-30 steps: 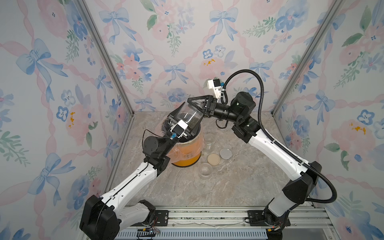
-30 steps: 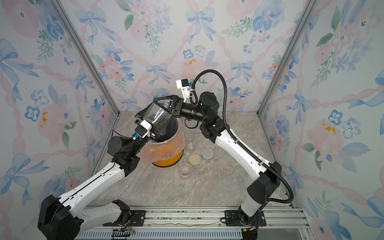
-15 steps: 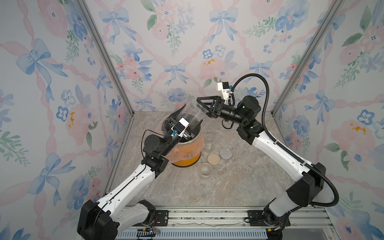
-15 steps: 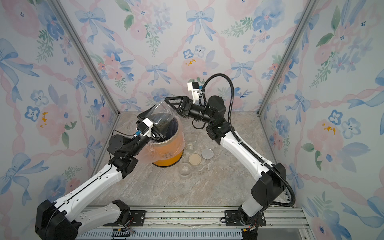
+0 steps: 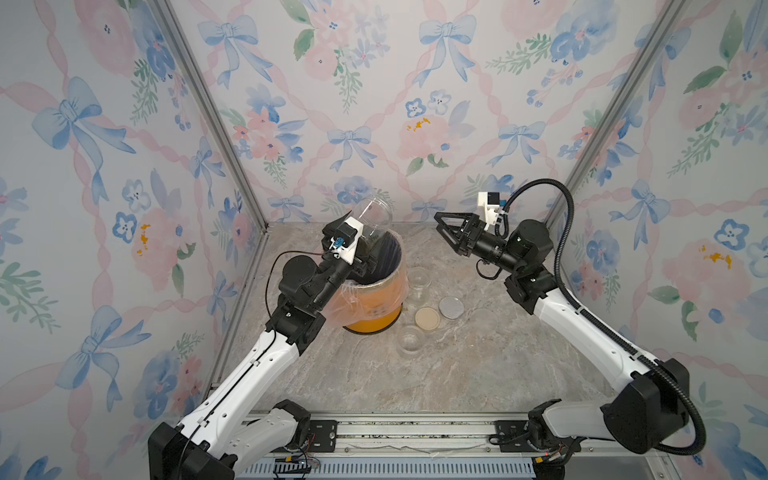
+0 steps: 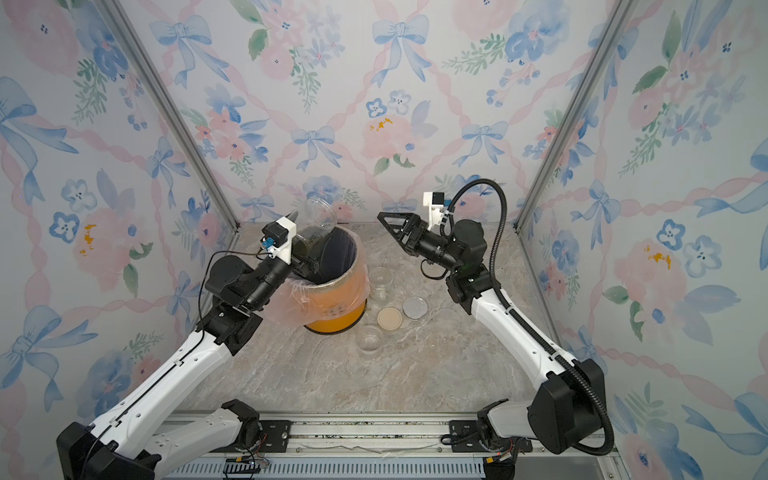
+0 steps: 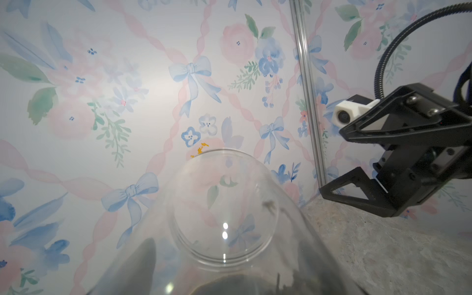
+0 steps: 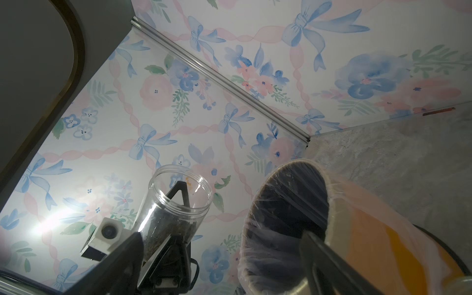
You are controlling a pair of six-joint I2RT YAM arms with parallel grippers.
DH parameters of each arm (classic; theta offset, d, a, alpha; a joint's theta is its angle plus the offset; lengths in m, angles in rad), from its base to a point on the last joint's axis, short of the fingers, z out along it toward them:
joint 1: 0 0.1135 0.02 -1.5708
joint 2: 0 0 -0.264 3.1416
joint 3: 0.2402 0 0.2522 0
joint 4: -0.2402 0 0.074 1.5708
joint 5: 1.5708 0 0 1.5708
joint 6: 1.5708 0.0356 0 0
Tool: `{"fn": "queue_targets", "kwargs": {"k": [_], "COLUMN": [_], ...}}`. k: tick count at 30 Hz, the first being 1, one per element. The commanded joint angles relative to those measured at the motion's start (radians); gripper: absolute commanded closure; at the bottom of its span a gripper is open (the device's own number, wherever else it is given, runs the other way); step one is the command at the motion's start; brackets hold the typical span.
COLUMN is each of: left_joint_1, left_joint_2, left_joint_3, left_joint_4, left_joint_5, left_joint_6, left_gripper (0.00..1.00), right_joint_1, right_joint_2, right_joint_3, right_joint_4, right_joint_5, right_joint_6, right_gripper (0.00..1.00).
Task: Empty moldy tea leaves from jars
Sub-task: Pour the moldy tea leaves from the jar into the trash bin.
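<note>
My left gripper (image 5: 365, 237) is shut on a clear, lidless jar (image 5: 376, 214) above the back rim of the orange bin (image 5: 374, 309). The jar leans with its open mouth up toward the back wall. Dark tea leaves (image 6: 309, 245) sit in its lower end by the fingers, and they show in the right wrist view as tea leaves (image 8: 168, 227) too. Through the jar (image 7: 222, 204) the left wrist view looks at the wall. My right gripper (image 5: 446, 232) hangs open and empty, right of the bin and apart from the jar. Two more clear jars (image 5: 419, 278) (image 5: 411, 338) stand on the table.
The plastic-lined bin (image 6: 332, 307) stands back left of centre. Right of it lie a beige lid (image 5: 428, 318), a silver lid (image 5: 451, 306) and a translucent lid (image 5: 484, 318). Flowered walls close three sides. A metal rail (image 5: 415, 434) runs along the front.
My right gripper has drawn back to the right, away from the jar and the bin. My left gripper has kept its hold on the jar and sunk a little over the bin.
</note>
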Motion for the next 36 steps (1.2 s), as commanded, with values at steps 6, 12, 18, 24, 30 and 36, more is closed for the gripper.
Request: {"fn": "queue_targets", "kwargs": {"k": [6,12,18,24,30,36], "left_joint_1": [0.009,0.028,0.069,0.084,0.086,0.085], "left_joint_2": [-0.026,0.032,0.148,0.301,0.414,0.431], "left_joint_3": [0.139,0.244,0.366,0.531,0.681,0.728], "left_joint_4": [-0.514,-0.765,-0.985,-1.166,-1.285,-1.312], "left_joint_5": [-0.086,-0.044,-0.003,0.015,0.032,-0.04], "left_joint_6": [-0.046,-0.092,-0.149,-0.182,-0.188,-0.188], "left_gripper": [0.52,0.52,0.51,0.51,0.5,0.51], "right_joint_1": [-0.008,-0.007,-0.009,-0.011,-0.011,-0.008], "right_joint_2": [-0.094,-0.129,-0.143,-0.144,-0.123,-0.096], "right_joint_3": [-0.153,-0.239,-0.311,-0.355,-0.395,-0.404], "right_joint_4": [-0.058,-0.086,-0.087,-0.086,-0.046,-0.021], "right_joint_5": [0.028,0.046,0.043,0.048,0.047,0.046], "right_joint_6": [-0.12,-0.165,-0.196,-0.226,-0.216,-0.201], "right_gripper": [0.03,0.03,0.03,0.03,0.03,0.03]}}
